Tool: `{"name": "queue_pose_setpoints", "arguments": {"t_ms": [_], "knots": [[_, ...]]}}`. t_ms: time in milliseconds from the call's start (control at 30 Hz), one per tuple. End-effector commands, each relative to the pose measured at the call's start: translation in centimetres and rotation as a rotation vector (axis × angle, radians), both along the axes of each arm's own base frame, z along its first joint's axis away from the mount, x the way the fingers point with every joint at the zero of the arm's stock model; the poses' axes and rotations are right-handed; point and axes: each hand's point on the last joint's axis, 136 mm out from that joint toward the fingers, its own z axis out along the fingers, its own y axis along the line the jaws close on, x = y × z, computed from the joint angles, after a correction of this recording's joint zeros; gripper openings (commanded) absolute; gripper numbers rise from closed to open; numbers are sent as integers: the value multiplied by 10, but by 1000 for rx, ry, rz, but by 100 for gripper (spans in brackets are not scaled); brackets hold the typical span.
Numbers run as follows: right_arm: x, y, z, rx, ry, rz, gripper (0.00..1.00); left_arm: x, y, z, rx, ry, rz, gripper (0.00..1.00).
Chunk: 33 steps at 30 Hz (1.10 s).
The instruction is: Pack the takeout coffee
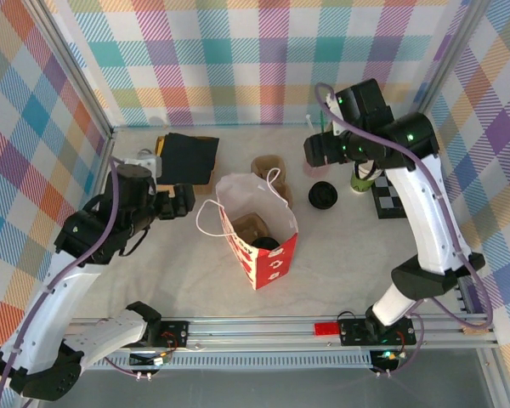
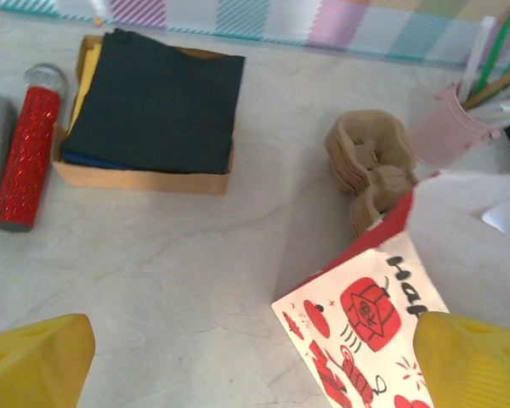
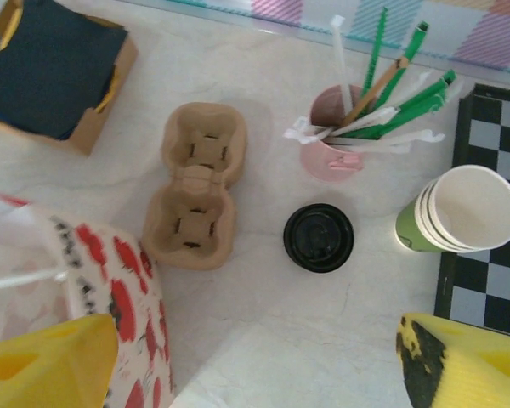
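Note:
A white paper bag (image 1: 257,228) with red prints stands open mid-table. Inside it I see a brown carrier and a round black lid (image 1: 268,244), apparently the takeout coffee; its green body is hidden. My left gripper (image 1: 185,202) hovers open just left of the bag. In the left wrist view the bag's corner (image 2: 370,327) sits close to the right fingertip (image 2: 472,361), untouched. My right gripper (image 1: 316,153) is open high over the back right, beyond the bag's edge (image 3: 110,306), with nothing between its fingers.
A separate black lid (image 3: 319,238) lies on the table. Near it are a pink cup of straws (image 3: 331,144), lidless green cups (image 3: 459,212) beside a checkered mat (image 3: 484,289), and brown carriers (image 3: 195,195). A box of black napkins (image 2: 153,110) and a red cylinder (image 2: 25,157) sit back left.

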Motion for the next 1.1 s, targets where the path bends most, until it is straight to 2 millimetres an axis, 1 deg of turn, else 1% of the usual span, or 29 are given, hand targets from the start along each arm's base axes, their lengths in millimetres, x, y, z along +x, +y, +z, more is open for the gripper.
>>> {"name": "queue_pose_setpoints", "arguments": {"t_ms": [0,133,233,267,300,400,533,800,933,1067], "knots": [[25,-3,-12,43,33,-10,78,-2,15,7,-101,-35,88,94],[48,-6,-36,58,95,-31,70,3,22,-19,-185,51,130,91],[63,-3,-60,46,131,-29,68,10,25,-40,-277,107,151,88],[67,-2,-69,43,148,-28,65,11,28,-46,-296,118,164,88],[71,-1,-77,39,167,-25,63,13,31,-50,-315,123,175,87],[81,3,-100,18,211,-14,60,19,37,-60,-371,139,200,86],[98,8,-117,-4,226,-15,56,24,42,-68,-402,155,215,85],[133,16,-142,-29,248,-38,51,27,48,-77,-361,170,233,85],[147,18,-154,-41,251,-56,49,27,51,-78,-339,173,239,84],[155,19,-164,-49,260,-63,49,27,52,-78,-330,172,242,84]]}}
